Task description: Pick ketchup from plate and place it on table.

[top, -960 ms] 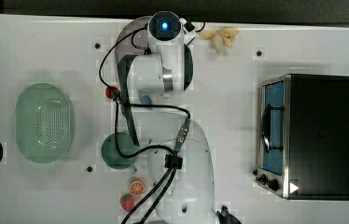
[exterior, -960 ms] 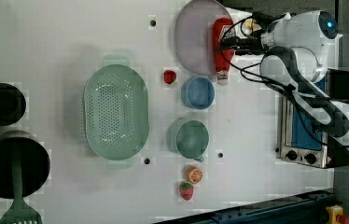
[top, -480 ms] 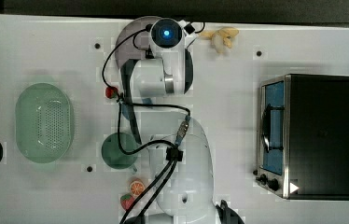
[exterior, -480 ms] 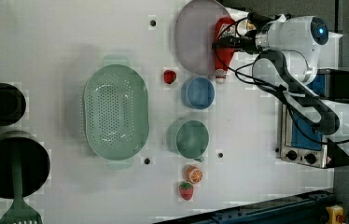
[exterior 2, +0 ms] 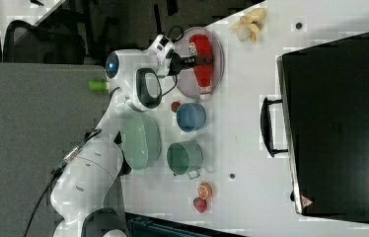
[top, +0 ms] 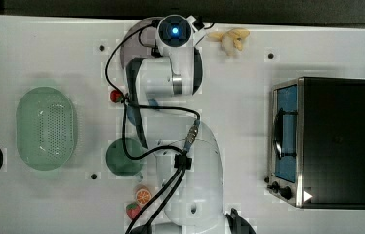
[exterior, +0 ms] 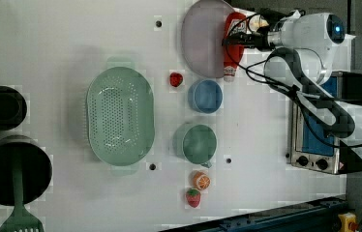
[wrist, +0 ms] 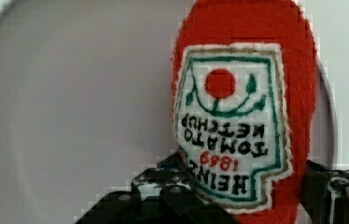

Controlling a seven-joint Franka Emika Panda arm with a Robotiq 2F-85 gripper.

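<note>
A white robot arm reaches across a white bench (exterior: 72, 38) to a pale mauve plate (exterior: 201, 43) that sits at the bench's far edge from the arm's base. A red ketchup (exterior: 233, 48) bottle lies flat on the plate, along the plate's rim on the side toward the arm in the left view, with its cap end reaching the rim. The jaws (exterior 2: 192, 61) straddle the middle of the bottle, one dark finger on each side. In the wrist view the fingers (wrist: 172, 191) sit hard against the bottle's flanks below its white label, and they already grip it; the bottle rests on the plate.

Just beside the plate stand a small red strawberry (exterior: 176, 79) and a blue bowl (exterior: 205, 95). Beyond the bowl is a green cup (exterior: 197, 143), then an orange slice (exterior: 201, 181) and a second strawberry (exterior: 193, 197) near the bench's edge. A green perforated colander (exterior: 120, 116) lies near the middle of the bench. A toaster oven (top: 322, 141) stands toward the opposite side, and a banana (top: 229, 39) lies at the far edge near the plate.
</note>
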